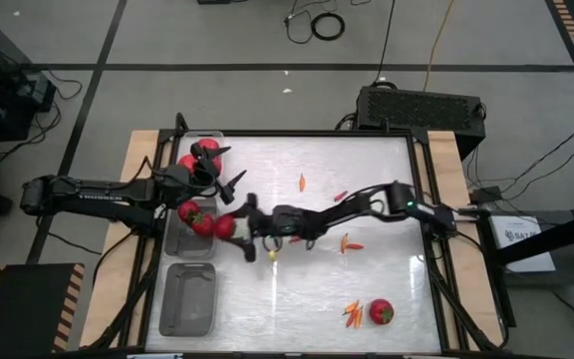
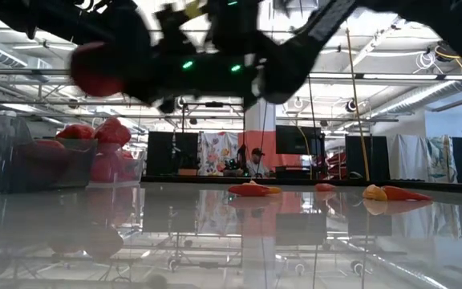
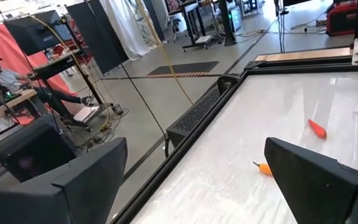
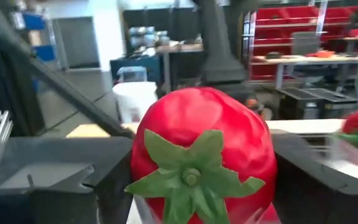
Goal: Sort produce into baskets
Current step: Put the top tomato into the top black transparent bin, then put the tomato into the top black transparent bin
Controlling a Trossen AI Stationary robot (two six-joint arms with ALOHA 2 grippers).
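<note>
My right gripper [image 4: 197, 186] reaches across the table from the right and is shut on a red tomato [image 1: 226, 227] with a green star-shaped stem, right at the edge of the middle basket [image 1: 179, 242]. Two red pieces [image 1: 195, 217] lie in that basket, and more [image 1: 189, 162] lie in the far basket [image 1: 207, 137]. The near basket [image 1: 187, 299] holds nothing I can see. My left gripper [image 1: 222, 170] hovers open over the far basket with nothing between its fingers [image 3: 316, 180]. Another tomato [image 1: 380, 311] rests on the table at the near right. My right gripper pinches the tomato by two opposite sides [image 4: 145, 155] between its two fingers [image 4: 107, 180]. The fingers lie level and come from the table's right. The green stem end [image 4: 191, 177] faces back toward the wrist. The tomato [image 2: 95, 71] hangs clear above the table.
Small orange-red chilies lie scattered: two [image 1: 302, 181] toward the far middle, some [image 1: 349, 242] under the right arm, a few [image 1: 352, 315] beside the near-right tomato. A yellowish bit [image 1: 272, 255] lies near the gripper. Most of the white tabletop [image 1: 307, 299] is bare.
</note>
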